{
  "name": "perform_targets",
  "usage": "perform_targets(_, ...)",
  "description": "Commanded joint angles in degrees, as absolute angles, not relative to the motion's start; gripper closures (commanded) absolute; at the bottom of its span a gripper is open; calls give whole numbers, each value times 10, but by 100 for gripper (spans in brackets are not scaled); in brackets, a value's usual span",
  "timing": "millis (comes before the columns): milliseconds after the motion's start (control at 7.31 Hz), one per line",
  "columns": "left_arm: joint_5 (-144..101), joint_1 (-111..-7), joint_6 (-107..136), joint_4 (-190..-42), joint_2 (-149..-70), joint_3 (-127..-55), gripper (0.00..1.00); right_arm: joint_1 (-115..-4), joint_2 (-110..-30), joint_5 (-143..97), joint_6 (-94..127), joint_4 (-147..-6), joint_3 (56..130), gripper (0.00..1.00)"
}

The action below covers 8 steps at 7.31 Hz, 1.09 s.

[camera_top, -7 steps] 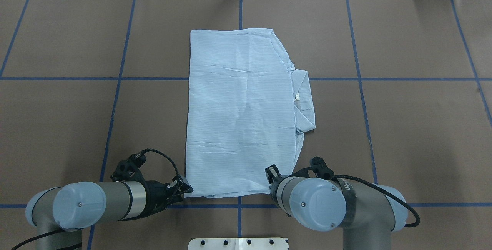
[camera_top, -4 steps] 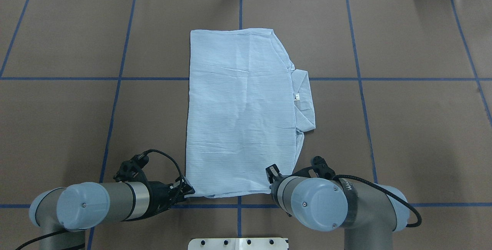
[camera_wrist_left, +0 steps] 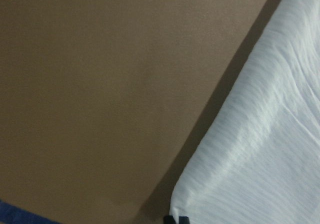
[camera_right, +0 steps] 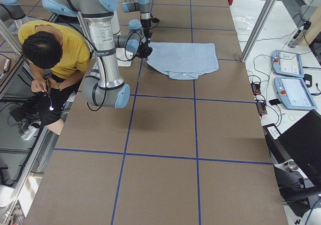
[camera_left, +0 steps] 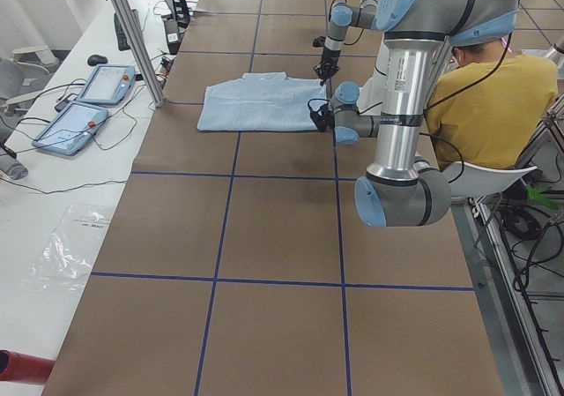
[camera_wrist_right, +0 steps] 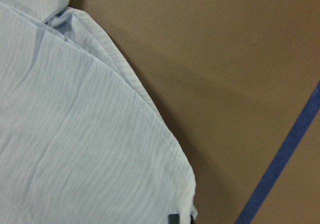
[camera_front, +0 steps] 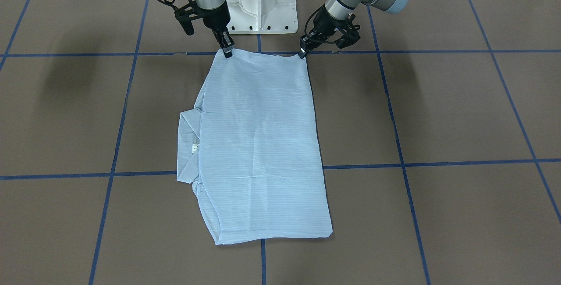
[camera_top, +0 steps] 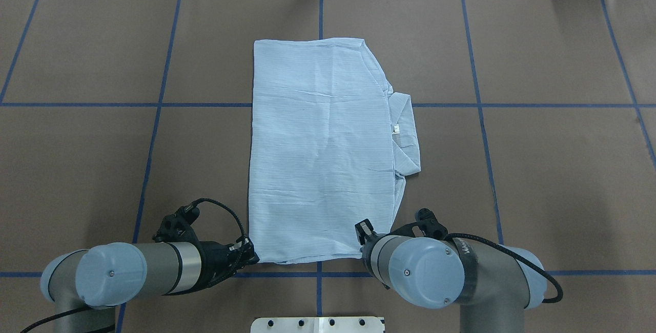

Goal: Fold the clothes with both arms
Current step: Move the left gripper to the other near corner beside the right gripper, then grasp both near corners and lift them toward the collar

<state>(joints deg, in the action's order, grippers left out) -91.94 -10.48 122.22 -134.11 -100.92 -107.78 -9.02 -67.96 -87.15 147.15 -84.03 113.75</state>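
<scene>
Shirt (camera_top: 323,143) is lying flat on the brown worktop (camera_top: 538,179), pretty much dead centre. It's folded into a long rectangle running away from the robot, right over where two blue tape lines (camera_top: 154,133) cross. Collar (camera_top: 406,133) pokes out on the robot's right side w/ the little white neck tag (camera_top: 396,128) facing up. A few light creases across the fabric, otherwise smooth.

Both arms are low at the edge nearest the robot. Left tool (camera_top: 252,257) is on the near left corner, fingers looking pinched together on the fabric. Right tool (camera_front: 226,51) is on the near right corner, same deal, clenched on the cloth afaict from the front cam. In the overhead view it's mostly hidden under its own wrist.

Wrist cams don't add much tbh. Each shows a shirt corner down at the bottom of the view w/ a sliver of black fingertip (camera_wrist_left: 176,219) right at the edge. The corners aren't visibly raised off the worktop.

White pedestal (camera_front: 258,0) sits between the arms. Side cams show a person in a yellow top (camera_left: 493,105) sitting behind the robot.
</scene>
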Motion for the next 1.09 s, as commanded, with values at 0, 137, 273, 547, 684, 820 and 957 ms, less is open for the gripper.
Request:
perform_targets(0, -933, -105, 1261, -1340, -1005, -1123, 100, -82, -694, -866, 1473, -841, 1168, 100)
perform_targets(137, -956, -105, 1294, -1330, -973, -1177, 100, -77, -707, -866, 1474, -843, 1195, 100)
perform_targets(273, -956, -105, 1350, -1305, -963, -1219, 100, -74, -724, -866, 1475, -852, 1227, 100)
perform_targets(547, -957, -116, 1301, -1166, -991, -1291, 100, -114, -704, -875, 1471, -893, 1252, 100)
perform_targets(684, -957, -163, 1252, -1123, -1051, -1274, 100, -154, -675, -886, 1460, -894, 1235, 100)
perform_targets(820, -961, -215, 1210, -1101, -1111, -1225, 100, -202, -637, -916, 1412, -893, 1194, 100)
perform_targets(957, -984, -249, 1183, -1099, -1134, -1183, 100, -253, -599, -941, 1392, -885, 1139, 100)
